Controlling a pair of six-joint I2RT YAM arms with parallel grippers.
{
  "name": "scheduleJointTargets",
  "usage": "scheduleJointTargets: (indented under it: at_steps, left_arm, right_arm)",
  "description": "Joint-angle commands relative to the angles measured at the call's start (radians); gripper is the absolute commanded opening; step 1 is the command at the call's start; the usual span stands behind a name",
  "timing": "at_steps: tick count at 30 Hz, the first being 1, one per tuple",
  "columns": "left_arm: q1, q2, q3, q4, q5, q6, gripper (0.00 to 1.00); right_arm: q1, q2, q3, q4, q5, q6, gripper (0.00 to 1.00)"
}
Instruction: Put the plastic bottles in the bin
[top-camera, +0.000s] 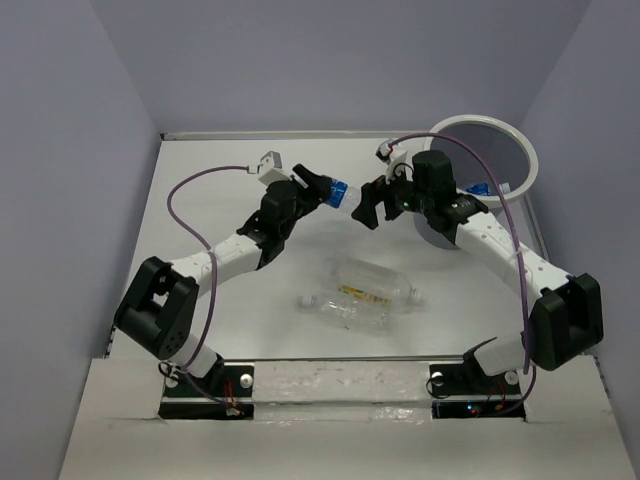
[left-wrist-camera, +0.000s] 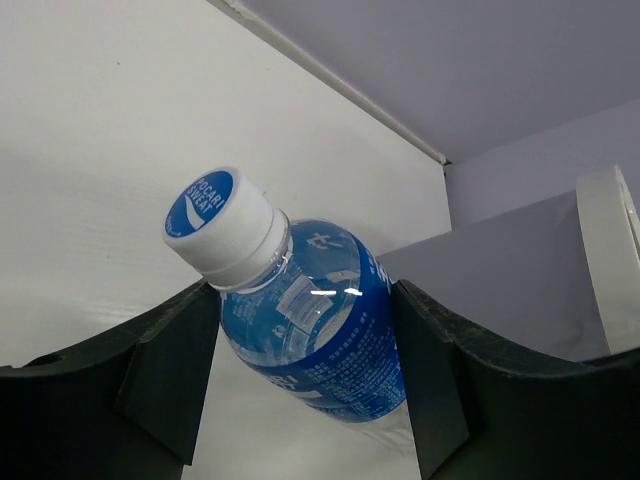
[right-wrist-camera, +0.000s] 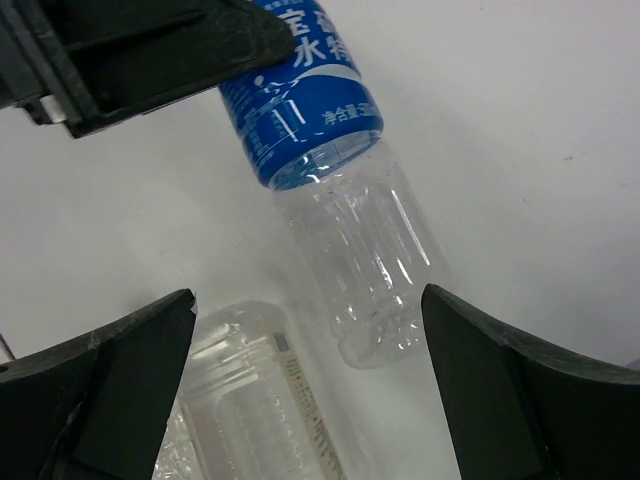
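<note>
A clear plastic bottle (left-wrist-camera: 310, 320) with a blue label and a white cap with a blue top is held off the table by my left gripper (left-wrist-camera: 300, 300). Both fingers press on its upper body. In the top view this bottle (top-camera: 340, 193) hangs mid-table between the two arms. My right gripper (right-wrist-camera: 308, 298) stands open just right of it, and the bottle's clear base (right-wrist-camera: 375, 270) sits beyond the wide-apart fingers, untouched. A larger clear bottle (top-camera: 360, 293) with a pale label lies on its side on the table. The grey bin (top-camera: 520, 150) with a white rim stands at the back right.
Something blue (top-camera: 476, 188) shows inside the bin, behind the right arm. The bin's white rim (left-wrist-camera: 612, 250) is close on the right in the left wrist view. Grey walls close the table in at the back and on both sides.
</note>
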Motion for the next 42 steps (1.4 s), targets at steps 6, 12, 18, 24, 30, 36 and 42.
scheduleJointTargets:
  at_steps: [6,12,18,24,30,36,42]
  left_arm:
    - [0.001,-0.158,-0.087,0.038,0.042,0.111,0.38]
    - [0.001,-0.212,-0.103,0.038,0.119,0.140,0.38]
    - [-0.001,-0.259,-0.113,0.036,0.175,0.150,0.37]
    - [0.001,-0.362,-0.155,-0.006,0.143,0.157,0.44]
    - [0.002,-0.474,-0.161,-0.164,0.071,0.170,0.89]
    - [0.002,-0.641,-0.164,-0.319,0.077,0.190,0.94]
    - [0.004,-0.799,-0.363,-0.385,0.174,0.151,0.94]
  right_arm:
    - [0.063,0.083,0.207,-0.129,0.066,-0.160,1.00]
    - [0.120,0.160,0.247,-0.172,0.012,-0.172,1.00]
    - [0.171,0.189,0.244,-0.088,-0.019,-0.087,1.00]
    - [0.171,0.122,0.181,0.089,0.044,0.068,0.65]
    - [0.171,0.041,0.164,0.150,0.142,0.137,0.50]
    - [0.149,-0.080,0.202,0.126,0.417,0.044,0.48]
    - [-0.079,-0.162,0.299,0.110,0.667,0.027,0.47]
